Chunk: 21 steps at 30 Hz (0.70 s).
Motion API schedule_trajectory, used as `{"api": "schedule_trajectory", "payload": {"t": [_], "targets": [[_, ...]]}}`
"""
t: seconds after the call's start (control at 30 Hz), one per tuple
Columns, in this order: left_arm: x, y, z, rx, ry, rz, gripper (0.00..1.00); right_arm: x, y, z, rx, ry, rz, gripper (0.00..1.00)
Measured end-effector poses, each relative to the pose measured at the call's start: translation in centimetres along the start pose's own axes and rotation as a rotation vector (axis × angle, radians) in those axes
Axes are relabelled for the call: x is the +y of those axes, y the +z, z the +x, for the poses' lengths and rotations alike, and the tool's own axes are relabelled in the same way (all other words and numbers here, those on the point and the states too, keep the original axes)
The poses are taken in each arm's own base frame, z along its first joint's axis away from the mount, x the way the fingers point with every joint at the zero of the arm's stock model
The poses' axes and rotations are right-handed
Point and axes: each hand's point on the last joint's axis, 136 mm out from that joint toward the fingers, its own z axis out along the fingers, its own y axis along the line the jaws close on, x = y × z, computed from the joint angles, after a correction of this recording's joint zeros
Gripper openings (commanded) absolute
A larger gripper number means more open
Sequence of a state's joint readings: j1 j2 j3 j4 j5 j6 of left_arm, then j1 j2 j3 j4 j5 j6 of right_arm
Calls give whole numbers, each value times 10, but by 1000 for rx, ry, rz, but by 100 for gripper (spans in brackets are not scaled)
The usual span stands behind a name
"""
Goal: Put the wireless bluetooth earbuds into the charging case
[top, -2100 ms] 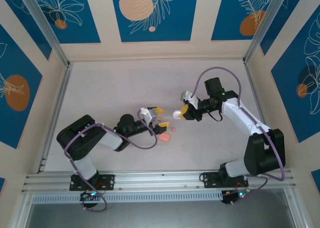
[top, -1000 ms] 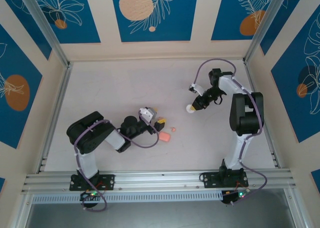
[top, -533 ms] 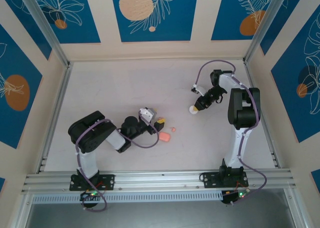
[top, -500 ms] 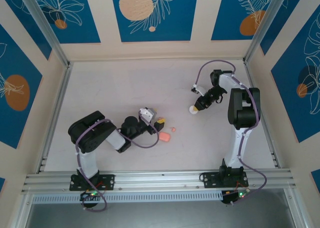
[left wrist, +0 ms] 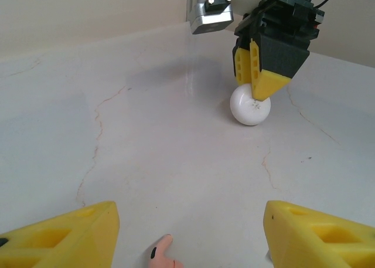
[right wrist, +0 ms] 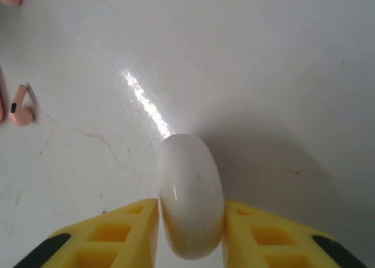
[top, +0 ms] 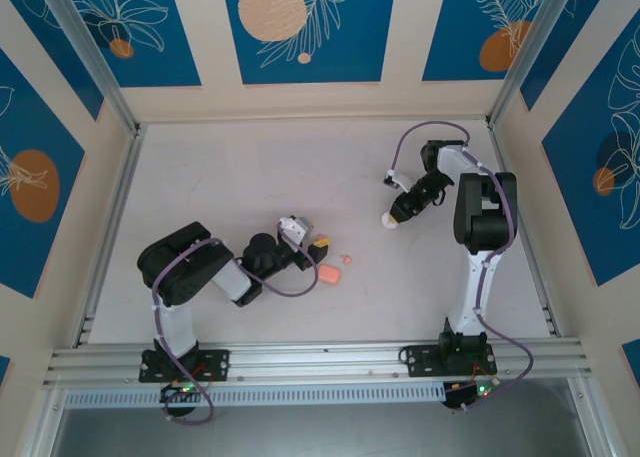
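Retreating toward three o'clock, the right gripper [left wrist: 261, 80] stays clenched on the white disc [right wrist: 190, 194], while the left gripper [left wrist: 188, 233] hangs released at eleven o'clock of the charging case [top: 328, 274]. One earbud [top: 347, 260] lies at its two o'clock, seemingly light and slippery; pinch its stem.

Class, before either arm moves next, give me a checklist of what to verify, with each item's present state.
1. Left gripper open: ok, fingers wide apart.
2. Right gripper free: not ok, shut on the white disc.
3. Earbud lying loose before the left gripper: ok.
4. Charging case near the left gripper: ok.
5. Case lid open: cannot tell.
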<state>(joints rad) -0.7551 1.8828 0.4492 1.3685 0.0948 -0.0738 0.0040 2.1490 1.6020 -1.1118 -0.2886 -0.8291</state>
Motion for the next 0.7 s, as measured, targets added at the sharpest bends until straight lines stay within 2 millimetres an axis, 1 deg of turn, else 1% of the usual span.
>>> {"api": "schedule_trajectory", "payload": {"t": [0.17,0.47,0.7], "targets": [[0,0,0,0,0,0,65,-2,0,-1,-1,11,9,45],[0,-1,2,4,0,-1,65,-9,0,-3,-5,19,36,47],[2,-3,4,12,-1,-12,65,-13,-5,-10,-38,12,69,48]]}}
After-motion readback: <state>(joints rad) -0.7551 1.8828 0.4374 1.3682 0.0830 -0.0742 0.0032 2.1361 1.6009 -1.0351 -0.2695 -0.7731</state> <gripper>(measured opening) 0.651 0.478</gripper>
